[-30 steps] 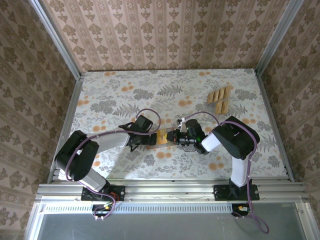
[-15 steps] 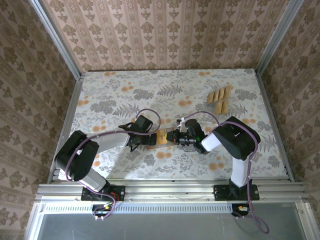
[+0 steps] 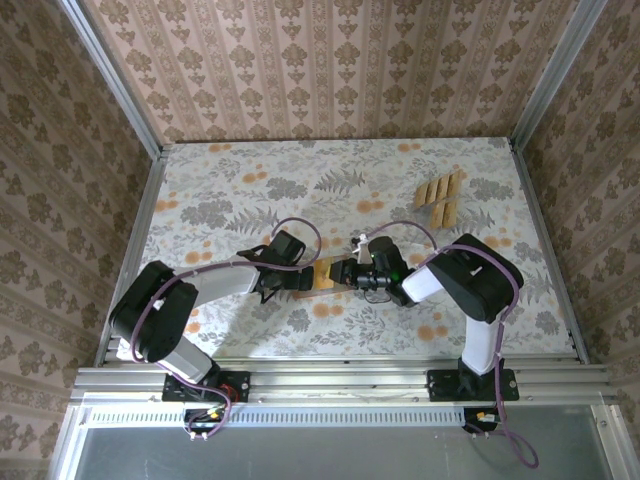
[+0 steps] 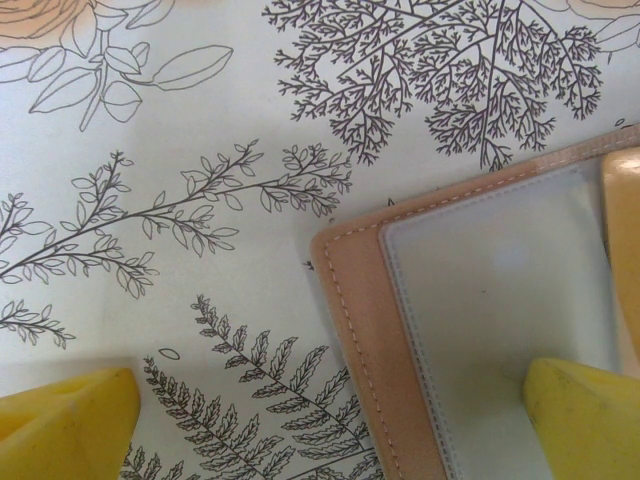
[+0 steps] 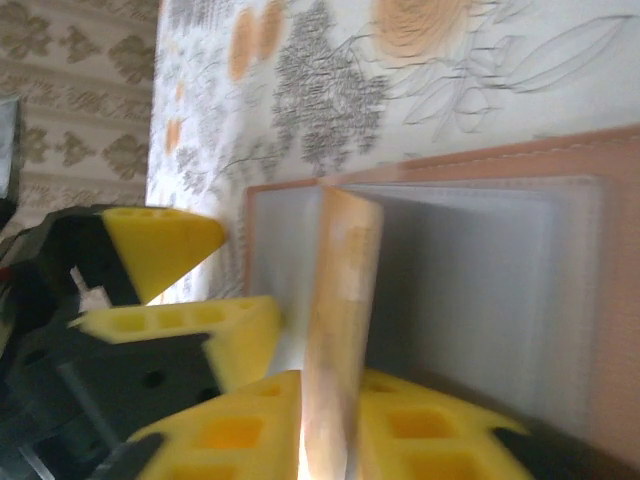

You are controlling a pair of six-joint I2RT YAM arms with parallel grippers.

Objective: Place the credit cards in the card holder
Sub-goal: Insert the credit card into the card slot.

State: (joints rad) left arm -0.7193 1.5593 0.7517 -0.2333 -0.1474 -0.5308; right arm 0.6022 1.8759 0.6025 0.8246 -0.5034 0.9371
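One credit card (image 5: 340, 280) nearly flat over the card holder (image 4: 360, 330) — right gripper (image 5: 335, 425) flanking it, grip unclear, left gripper (image 4: 325, 415) splayed wide — remaining cards (image 3: 440, 198) await.

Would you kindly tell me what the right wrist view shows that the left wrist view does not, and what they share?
Right wrist: the yellow fingers of the right gripper flank a credit card lying nearly flat over the card holder, wallpapered wall beyond. Left wrist: fern sprigs on the tablecloth beside the card holder's corner. Both: the greyish pocket panel, the tablecloth, the fingers of the left gripper, one over the panel, one over the cloth. A tan strip at the left wrist view's edge may be that card.
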